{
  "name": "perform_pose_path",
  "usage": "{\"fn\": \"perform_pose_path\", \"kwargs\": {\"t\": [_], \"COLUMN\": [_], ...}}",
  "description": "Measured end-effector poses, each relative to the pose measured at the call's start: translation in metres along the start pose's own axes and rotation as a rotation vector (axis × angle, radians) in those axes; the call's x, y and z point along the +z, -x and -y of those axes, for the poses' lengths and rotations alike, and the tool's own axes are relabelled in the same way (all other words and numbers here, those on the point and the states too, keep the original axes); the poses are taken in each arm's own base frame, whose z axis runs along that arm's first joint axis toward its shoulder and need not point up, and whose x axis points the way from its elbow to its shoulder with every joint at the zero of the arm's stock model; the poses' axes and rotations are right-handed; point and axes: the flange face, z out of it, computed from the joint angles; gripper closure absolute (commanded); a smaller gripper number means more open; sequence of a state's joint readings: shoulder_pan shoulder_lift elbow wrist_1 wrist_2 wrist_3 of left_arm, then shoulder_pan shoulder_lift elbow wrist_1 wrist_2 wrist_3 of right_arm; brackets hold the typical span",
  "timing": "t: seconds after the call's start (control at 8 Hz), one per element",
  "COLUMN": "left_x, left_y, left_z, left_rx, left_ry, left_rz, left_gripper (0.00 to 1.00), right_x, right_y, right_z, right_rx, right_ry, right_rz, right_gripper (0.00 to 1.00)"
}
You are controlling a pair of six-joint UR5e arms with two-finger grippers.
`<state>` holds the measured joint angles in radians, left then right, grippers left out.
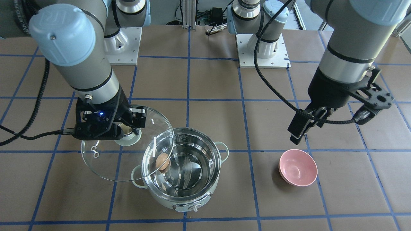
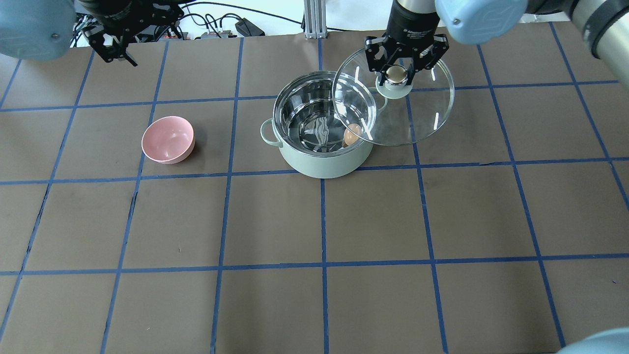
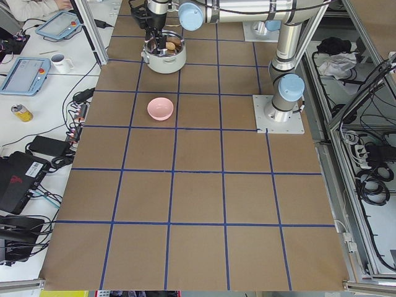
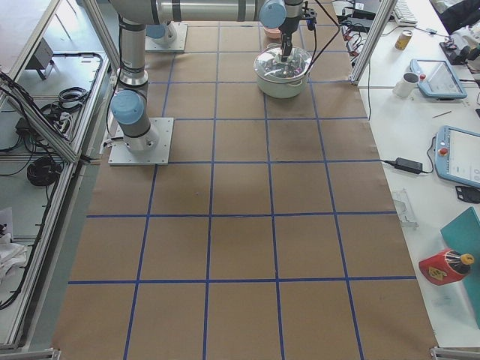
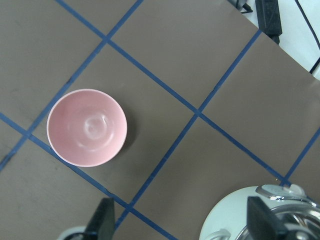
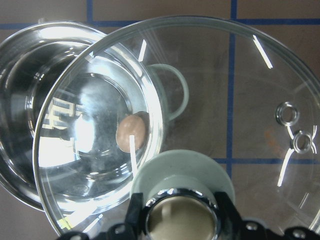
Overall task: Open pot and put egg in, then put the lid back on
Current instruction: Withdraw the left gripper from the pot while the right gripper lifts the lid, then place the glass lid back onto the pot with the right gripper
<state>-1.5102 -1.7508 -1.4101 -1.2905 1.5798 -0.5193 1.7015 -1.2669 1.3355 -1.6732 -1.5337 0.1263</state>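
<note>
The pale mint-green pot stands open on the brown gridded desk. The glass lid hangs on its right side and overlaps the pot's rim, with the right jaws clamped on its knob. The left jaws hang spread apart above the desk, near the pink bowl. The egg lies inside the pot, against the wall under the lid's edge.

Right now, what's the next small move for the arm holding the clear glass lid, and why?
Probably slide the right gripper sideways until the round clear glass lid is centred over the pale mint-green pot. The small tan-brown egg lies inside the pot, and the lid, held by its knob, overlaps only one side of the rim.
</note>
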Motion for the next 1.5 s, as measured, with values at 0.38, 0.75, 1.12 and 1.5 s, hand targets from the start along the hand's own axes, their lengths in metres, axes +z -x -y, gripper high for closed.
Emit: {"fn": "perform_pose_path", "kwargs": {"t": [0.38, 0.75, 1.12, 1.5], "left_x": [-0.066, -0.087, -0.080, -0.072], "left_y": [0.027, 0.037, 0.039, 0.035], "left_z": [-0.038, -0.063, -0.051, -0.043], "left_rx": [0.361, 0.567, 0.644, 0.644], "left_ry": [0.049, 0.112, 0.091, 0.072], "left_rz": [0.022, 0.026, 0.021, 0.009], "left_gripper": [0.00, 0.00, 0.00, 0.00], "right_x": [0.012, 0.037, 0.058, 0.076], "right_y": [0.064, 0.096, 0.108, 0.109], "right_z": [0.015, 0.029, 0.038, 0.041], "right_rx": [0.094, 0.155, 0.180, 0.174], "right_ry": [-0.021, -0.018, -0.010, 0.014], "right_rz": [0.058, 0.098, 0.146, 0.132], "right_gripper": [1.00, 1.00, 1.00, 1.00]}}
